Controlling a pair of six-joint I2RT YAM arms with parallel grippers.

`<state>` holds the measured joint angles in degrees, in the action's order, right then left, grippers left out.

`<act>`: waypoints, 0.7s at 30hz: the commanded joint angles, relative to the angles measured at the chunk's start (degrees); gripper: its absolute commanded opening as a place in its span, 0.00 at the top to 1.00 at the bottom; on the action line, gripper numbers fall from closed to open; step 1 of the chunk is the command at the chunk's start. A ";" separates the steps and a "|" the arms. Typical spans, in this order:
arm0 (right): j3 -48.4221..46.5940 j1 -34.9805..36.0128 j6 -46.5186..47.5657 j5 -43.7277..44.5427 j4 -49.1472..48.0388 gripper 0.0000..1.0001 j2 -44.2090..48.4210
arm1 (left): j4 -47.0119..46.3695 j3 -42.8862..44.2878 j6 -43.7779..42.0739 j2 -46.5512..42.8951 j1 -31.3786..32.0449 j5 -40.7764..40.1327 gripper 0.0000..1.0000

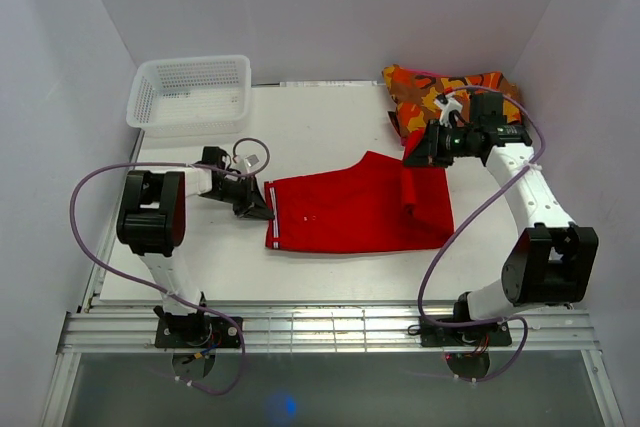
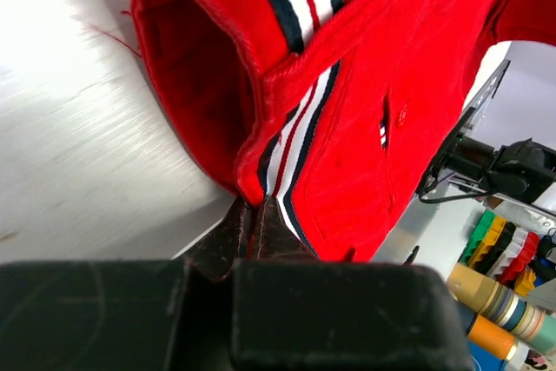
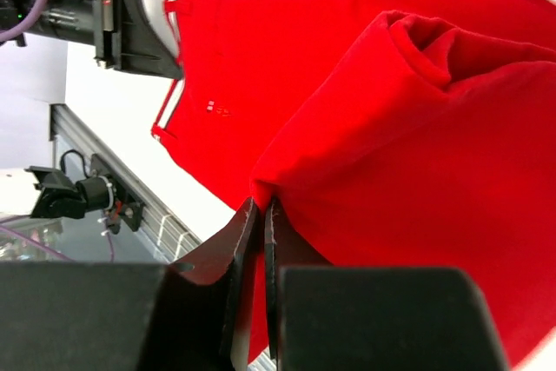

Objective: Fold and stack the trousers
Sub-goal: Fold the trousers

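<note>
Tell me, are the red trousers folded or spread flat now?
Partly folded: the trousers lie mostly flat, but the right tool pinches one end, lifted and doubled over.

We see bright, even, diffuse light in the top view, with only faint soft shadows on the table (image 1: pixel 330 127). In the left wrist view its surface glares white and streaky. Close to each lens, the left tool (image 2: pixel 258 219) and right tool (image 3: pixel 259 219) look dark and soft, and the trousers (image 3: pixel 417 154) look saturated red.

soft matt cloth trousers (image 1: pixel 350 212), smooth wht table (image 1: pixel 320 127), plastic mesh basket (image 1: pixel 190 113)
</note>
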<state>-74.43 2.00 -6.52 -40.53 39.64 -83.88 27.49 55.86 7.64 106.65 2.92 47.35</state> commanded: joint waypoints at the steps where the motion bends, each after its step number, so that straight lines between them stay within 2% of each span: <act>1: 2.88 4.67 -6.73 -3.06 -8.07 0.92 -1.46 | -5.68 -2.32 5.01 0.32 1.91 -3.15 1.00; 6: 4.91 13.27 -11.75 -1.57 -15.37 0.92 -4.45 | -12.09 -6.10 9.76 -1.53 5.07 -3.67 1.00; 12: 6.50 21.36 -15.53 0.63 -19.59 0.92 -7.79 | -13.86 -6.89 12.57 -0.04 8.15 -5.08 1.00; 21: 5.53 28.23 -20.46 4.32 -25.05 0.92 -13.59 | -17.64 -10.41 17.23 0.31 9.91 -5.26 1.00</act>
<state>-67.61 28.95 -24.32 -36.93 18.96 -96.31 9.34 48.21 24.49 105.43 11.46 49.08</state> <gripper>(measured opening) 0.088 0.022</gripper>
